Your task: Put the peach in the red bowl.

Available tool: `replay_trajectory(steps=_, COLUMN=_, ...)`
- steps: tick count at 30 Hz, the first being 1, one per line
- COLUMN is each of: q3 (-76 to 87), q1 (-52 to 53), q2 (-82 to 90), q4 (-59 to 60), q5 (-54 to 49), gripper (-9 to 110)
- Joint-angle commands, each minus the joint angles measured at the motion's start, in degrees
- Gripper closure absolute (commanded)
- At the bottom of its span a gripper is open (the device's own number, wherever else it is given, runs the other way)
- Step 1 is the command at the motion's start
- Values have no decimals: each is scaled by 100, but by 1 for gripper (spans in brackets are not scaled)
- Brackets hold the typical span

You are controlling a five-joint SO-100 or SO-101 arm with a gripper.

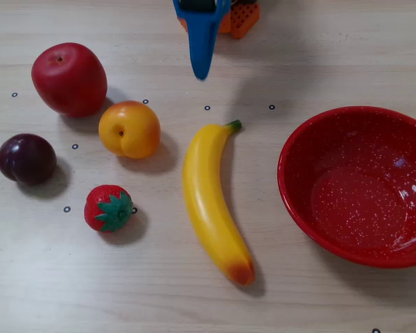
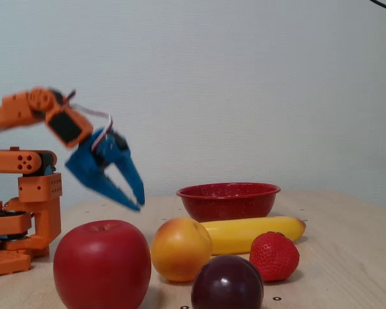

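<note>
The peach (image 1: 130, 129) is yellow-orange with a crease and lies left of centre on the wooden table, free of any contact; it also shows near the front in the fixed view (image 2: 180, 248). The glossy red bowl (image 1: 312, 139) with white speckles stands empty at the right and sits behind the fruit in the fixed view (image 2: 226, 205). My blue gripper (image 1: 201, 73) hangs at the top edge, up-right of the peach. In the fixed view, the gripper (image 2: 139, 205) is lifted off the table and motion-blurred, with its fingertips apart and nothing held.
A red apple (image 1: 69, 78) lies up-left of the peach, a dark plum (image 1: 26, 159) to its left and a strawberry (image 1: 108, 208) below it. A long banana (image 1: 211, 201) lies between the peach and the bowl. The orange arm base (image 2: 26, 212) stands at the back.
</note>
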Motion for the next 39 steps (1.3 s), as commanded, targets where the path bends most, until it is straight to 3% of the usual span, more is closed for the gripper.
replay_trajectory(steps=1, q3=-1107, q1=-272, q2=-703, q4=272, q5=343, gripper=101)
replay_trajectory(steps=18, q3=-5581, q1=-1705, q2=-5511, q4=2276, q5=2030, gripper=101)
replay_trajectory(steps=29, q3=-7075, q1=-2514, q2=-7260, q4=3032, q5=3665, gripper=57)
replay_trajectory(steps=39, q3=-7444, q1=-2830, q2=-8341, q4=3270, q5=4579, gripper=55)
